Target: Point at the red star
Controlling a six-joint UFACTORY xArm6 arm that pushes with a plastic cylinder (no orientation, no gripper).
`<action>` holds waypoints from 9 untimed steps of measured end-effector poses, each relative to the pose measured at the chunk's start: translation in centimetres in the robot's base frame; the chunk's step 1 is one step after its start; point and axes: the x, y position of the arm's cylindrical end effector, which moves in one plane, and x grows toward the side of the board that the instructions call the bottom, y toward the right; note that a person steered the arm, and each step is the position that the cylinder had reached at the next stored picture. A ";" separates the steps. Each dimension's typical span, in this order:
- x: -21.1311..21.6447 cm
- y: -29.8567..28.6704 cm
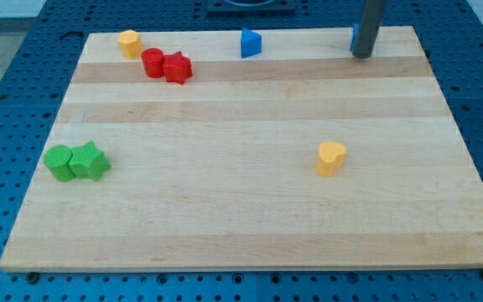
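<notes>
Your rod's tip (362, 55) sits at the board's (250, 243) top edge near the right corner; no gripper fitted. Red star (177, 67) is near the top-left corner, touching the red cylinder (153, 62). Open wood lies between them.

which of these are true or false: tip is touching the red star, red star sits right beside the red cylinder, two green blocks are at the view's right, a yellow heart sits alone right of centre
1. My tip is touching the red star. False: my tip is far off at the view's top right.
2. The red star sits right beside the red cylinder. True.
3. The two green blocks are at the view's right. False: the green cylinder and green star are at the view's left.
4. A yellow heart sits alone right of centre. True.
</notes>
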 end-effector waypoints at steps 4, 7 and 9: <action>10.4 -12.9; 2.7 -18.3; 1.6 -21.7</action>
